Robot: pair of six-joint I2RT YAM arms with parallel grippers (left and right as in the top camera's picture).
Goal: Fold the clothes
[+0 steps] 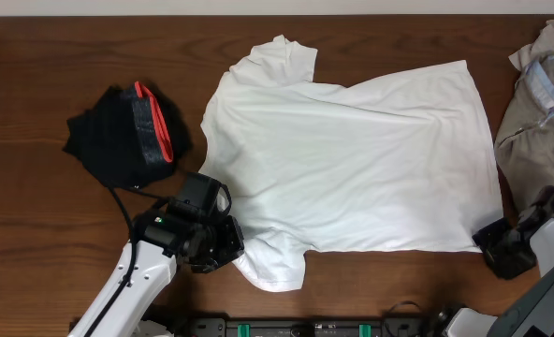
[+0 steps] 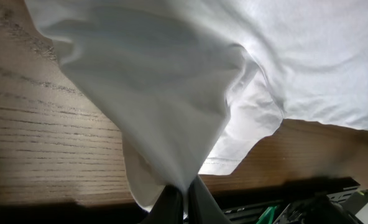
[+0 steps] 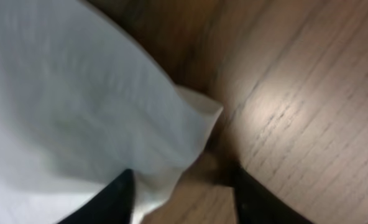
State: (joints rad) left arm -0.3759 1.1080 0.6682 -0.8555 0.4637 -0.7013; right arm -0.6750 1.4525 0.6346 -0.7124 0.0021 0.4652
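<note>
Your left gripper (image 2: 184, 198) is clamped on the white T-shirt (image 1: 352, 159) by its near sleeve, with cloth bunched between the jaws. Your right gripper (image 3: 183, 196) has its jaws apart, astride the hem corner. The shirt lies spread across the table (image 1: 34, 243), with a black garment (image 1: 118, 136) to its left and a khaki garment (image 1: 539, 131) at the right edge.

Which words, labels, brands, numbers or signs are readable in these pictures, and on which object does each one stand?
No text can be read in any view.
The pale label on the khaki garment: too small to read.
The white T-shirt: plain, no print.
The black garment: a grey and red band, no lettering visible.
</note>
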